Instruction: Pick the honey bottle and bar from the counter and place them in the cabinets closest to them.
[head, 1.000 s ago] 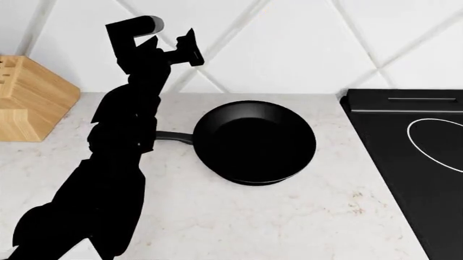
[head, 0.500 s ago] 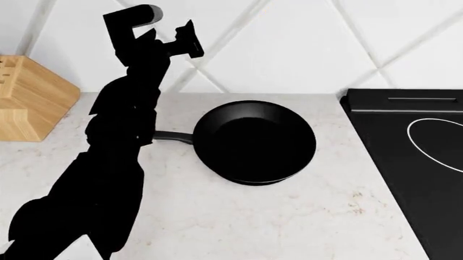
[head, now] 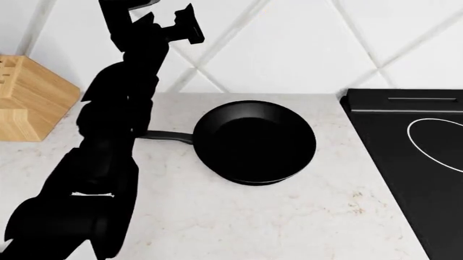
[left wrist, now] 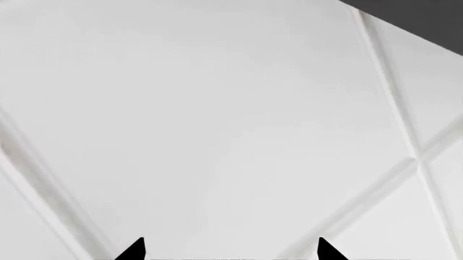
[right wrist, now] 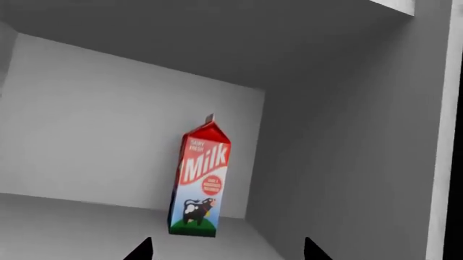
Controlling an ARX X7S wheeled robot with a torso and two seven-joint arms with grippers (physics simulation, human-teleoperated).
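Note:
The honey bottle and the bar are out of view in every frame. The white speckled counter point(head: 289, 216) fills the head view. My left arm point(head: 116, 135) rises from the lower left of that view up past its top edge, in front of the tiled wall. The left gripper point(left wrist: 231, 252) faces the white wall tiles, open, with nothing between its fingertips. The right gripper point(right wrist: 227, 250) is also open and empty. It points into a grey cabinet point(right wrist: 347, 162) where a red milk carton point(right wrist: 199, 179) stands upright at the back. The right arm does not show in the head view.
A black frying pan point(head: 253, 142) sits mid-counter, its handle pointing toward my left arm. A wooden knife block point(head: 29, 97) stands at the far left against the wall. A black stovetop point(head: 426, 162) with a white ring lies at the right.
My left arm has lifted higher along the wall, and its upper end now passes out of the head view's top edge. The pan, knife block and stovetop have not moved.

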